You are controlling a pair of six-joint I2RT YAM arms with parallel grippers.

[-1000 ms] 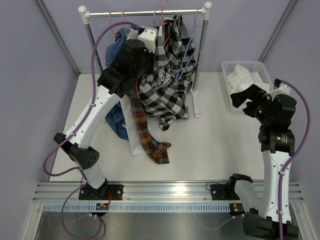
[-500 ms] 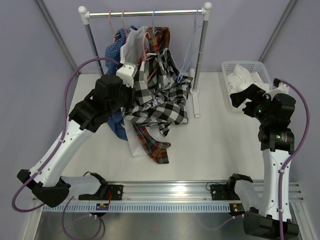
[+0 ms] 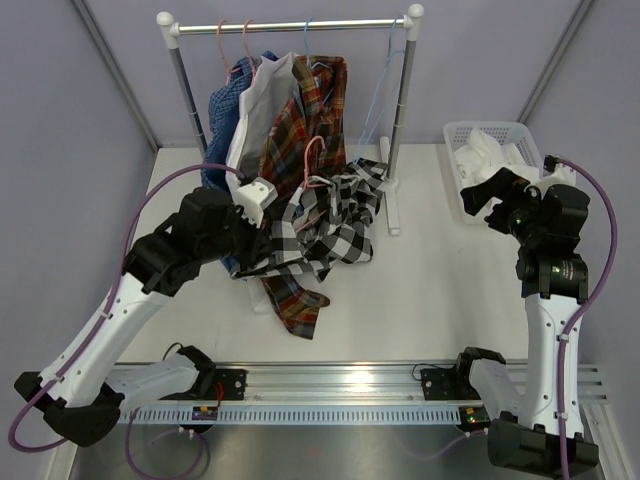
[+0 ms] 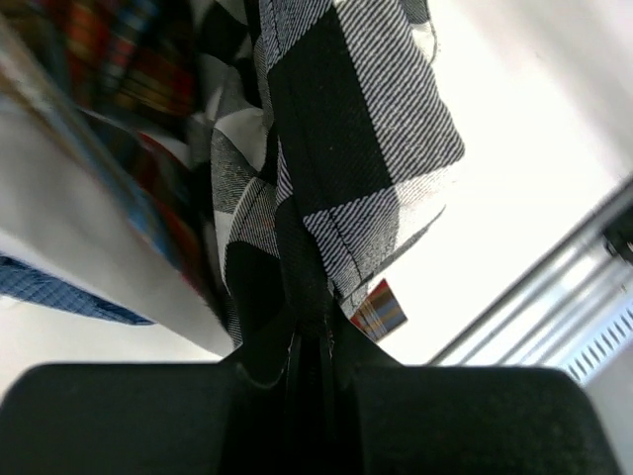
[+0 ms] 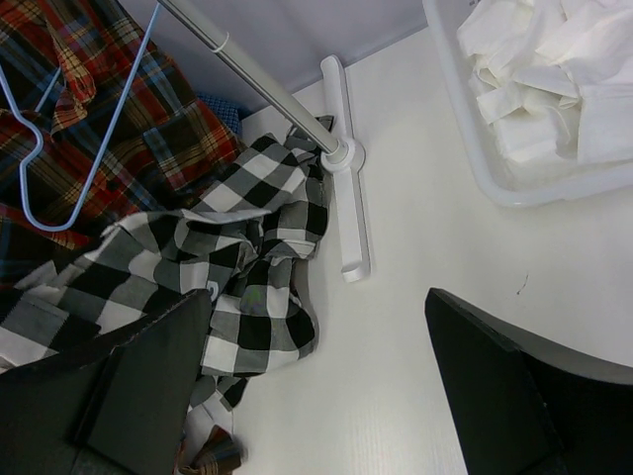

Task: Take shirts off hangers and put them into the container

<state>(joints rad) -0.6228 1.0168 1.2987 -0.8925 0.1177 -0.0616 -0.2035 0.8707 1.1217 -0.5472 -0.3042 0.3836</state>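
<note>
At the near left of the table (image 3: 440,290), about 8 o'clock: left gripper (image 4: 312,346), fingers pressed together on a fold of the black-and-white checked shirt (image 3: 335,215). The pinch takes a thick seam, probably so the cloth will not slip under a pull.

Item, centre of the table: the black-and-white checked shirt itself, bunched and partly resting on the surface, off the rail and well apart from the container. A pink hanger (image 3: 312,160) pokes from the bundle's upper folds at 12 o'clock. Whether it sits inside the shoulders cannot be told.

Item, 3 o'clock: right gripper (image 3: 485,195), jaws spread wide, holding nothing, hovering just beside the container (image 3: 455,128). It is likely parked there to receive.

Item, 2 o'clock: the container, one white shirt (image 3: 482,152) crumpled inside.

Item, 12 o'clock, farthest: rail (image 3: 290,25) carrying a blue checked shirt (image 3: 222,105), a second white shirt (image 3: 255,100), a red-orange plaid shirt (image 3: 305,110) and a bare light blue hanger (image 3: 378,100).
</note>
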